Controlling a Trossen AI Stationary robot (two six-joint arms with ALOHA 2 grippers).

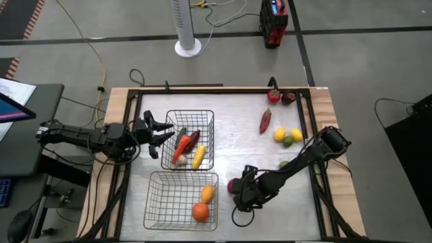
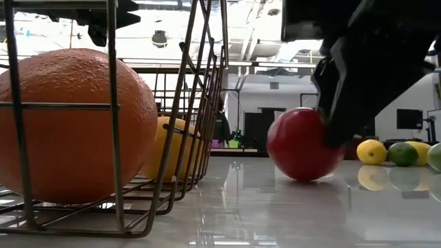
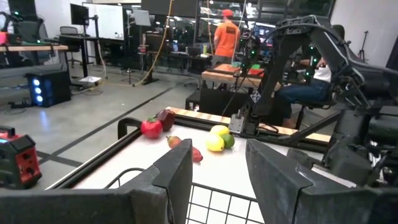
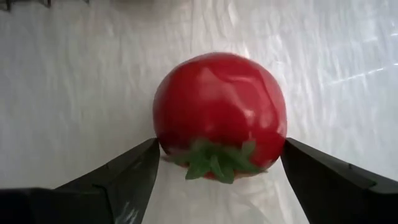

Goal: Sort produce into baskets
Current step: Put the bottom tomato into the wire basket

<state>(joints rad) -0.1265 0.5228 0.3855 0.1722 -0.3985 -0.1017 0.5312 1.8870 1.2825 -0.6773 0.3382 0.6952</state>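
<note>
The table carried two wire baskets: the far basket held a red, a purple and a yellow long piece plus something pale I could not name, and the near basket held an orange and a smaller yellow-orange piece half hidden behind it. The left gripper hovered at the far basket's left rim, fingers spread and empty. Right of the near basket, the right gripper sat low over a red tomato on the tabletop, its fingers flanking the fruit at both sides; from above the arm hid most of it. Lemons and a lime lay far right.
</note>
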